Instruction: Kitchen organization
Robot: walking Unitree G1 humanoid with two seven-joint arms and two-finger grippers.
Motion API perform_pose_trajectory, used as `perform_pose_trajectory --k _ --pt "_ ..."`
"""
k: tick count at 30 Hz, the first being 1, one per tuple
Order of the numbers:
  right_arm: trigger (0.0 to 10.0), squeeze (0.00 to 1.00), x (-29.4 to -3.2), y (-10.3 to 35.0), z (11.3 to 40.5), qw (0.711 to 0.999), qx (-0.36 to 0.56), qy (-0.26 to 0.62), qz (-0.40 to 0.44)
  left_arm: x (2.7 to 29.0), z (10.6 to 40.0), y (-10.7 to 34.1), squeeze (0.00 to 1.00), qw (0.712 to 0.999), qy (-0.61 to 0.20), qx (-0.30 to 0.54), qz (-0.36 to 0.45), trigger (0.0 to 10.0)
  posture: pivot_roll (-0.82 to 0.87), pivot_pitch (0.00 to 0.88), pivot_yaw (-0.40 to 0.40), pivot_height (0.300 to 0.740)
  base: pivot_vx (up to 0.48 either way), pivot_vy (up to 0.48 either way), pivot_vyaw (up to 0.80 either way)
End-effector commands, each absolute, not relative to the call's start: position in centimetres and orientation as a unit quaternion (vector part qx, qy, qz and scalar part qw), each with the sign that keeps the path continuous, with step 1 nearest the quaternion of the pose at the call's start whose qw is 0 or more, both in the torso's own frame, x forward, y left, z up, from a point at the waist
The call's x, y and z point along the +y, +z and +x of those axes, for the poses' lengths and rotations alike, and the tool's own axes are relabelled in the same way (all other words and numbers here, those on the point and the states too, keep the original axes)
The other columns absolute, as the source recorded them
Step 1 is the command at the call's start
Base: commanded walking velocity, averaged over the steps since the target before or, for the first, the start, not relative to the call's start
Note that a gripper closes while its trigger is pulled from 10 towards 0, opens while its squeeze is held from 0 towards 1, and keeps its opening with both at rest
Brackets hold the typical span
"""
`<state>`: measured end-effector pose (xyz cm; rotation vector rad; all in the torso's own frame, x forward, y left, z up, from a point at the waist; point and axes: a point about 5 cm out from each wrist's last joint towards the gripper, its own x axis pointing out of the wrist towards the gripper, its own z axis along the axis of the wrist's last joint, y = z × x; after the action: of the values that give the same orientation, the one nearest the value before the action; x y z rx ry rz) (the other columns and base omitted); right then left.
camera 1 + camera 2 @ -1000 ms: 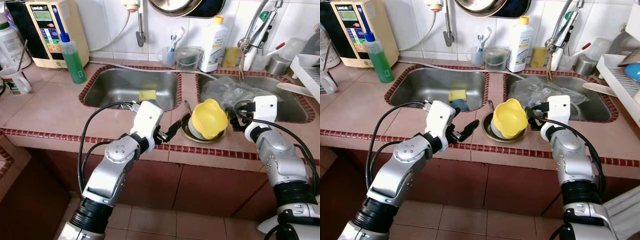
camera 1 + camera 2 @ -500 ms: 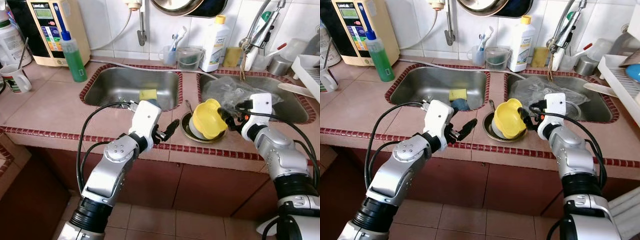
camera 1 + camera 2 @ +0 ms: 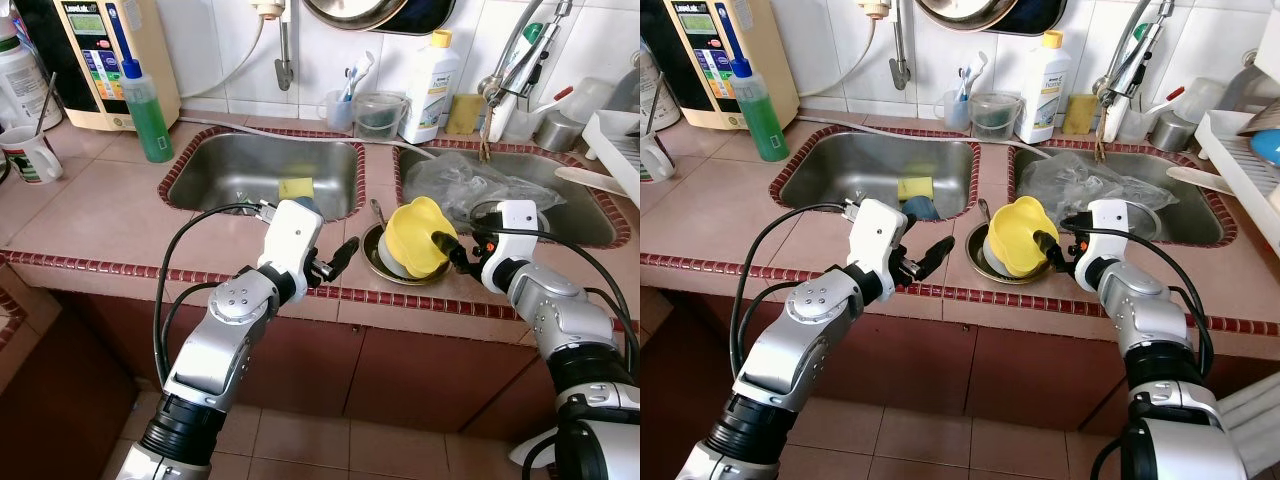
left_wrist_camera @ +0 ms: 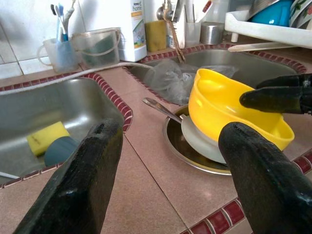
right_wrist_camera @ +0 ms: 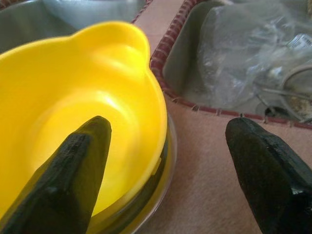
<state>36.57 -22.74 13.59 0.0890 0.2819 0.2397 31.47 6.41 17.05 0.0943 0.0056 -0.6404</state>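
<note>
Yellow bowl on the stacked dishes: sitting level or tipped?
Tipped. The yellow bowl leans on the plate beneath, its opening turned toward the right gripper, whose open fingers straddle its rim.

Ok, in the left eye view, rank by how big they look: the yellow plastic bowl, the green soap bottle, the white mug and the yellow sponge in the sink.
1. Yellow plastic bowl
2. Green soap bottle
3. White mug
4. Yellow sponge

The bowl sits nearest the camera, so its lead is partly nearness.
</note>
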Motion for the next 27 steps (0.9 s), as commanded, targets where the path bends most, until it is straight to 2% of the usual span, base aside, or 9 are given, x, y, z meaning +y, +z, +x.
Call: perform_pose_trajectory --k 1,2,3,27 --pt "4.0 0.00 -22.77 14.05 36.86 0.982 0.134 0.125 0.045 6.26 31.48 17.70 0.00 0.948 -0.313 -0.007 0.048 10.0 -0.06 0.000 -0.021 0.740 0.000 0.000 0.00" --pt "0.7 0.00 -22.76 14.04 36.87 0.982 0.134 0.126 0.044 6.24 31.47 17.70 0.00 0.948 -0.313 -0.007 0.048 10.0 -0.06 0.000 -0.022 0.740 0.000 0.000 0.00" --pt "0.0 0.00 -22.74 14.02 36.88 0.982 0.134 0.125 0.043 6.23 31.47 17.70 0.00 0.948 -0.313 -0.007 0.048 10.0 -0.06 0.000 -0.022 0.740 0.000 0.000 0.00" --pt "0.0 0.00 -23.47 14.19 37.03 0.982 0.133 0.120 0.054 6.29 31.46 17.86 0.00 0.950 -0.308 -0.007 0.040 10.0 -0.06 0.000 -0.028 0.740 0.000 0.000 0.00"
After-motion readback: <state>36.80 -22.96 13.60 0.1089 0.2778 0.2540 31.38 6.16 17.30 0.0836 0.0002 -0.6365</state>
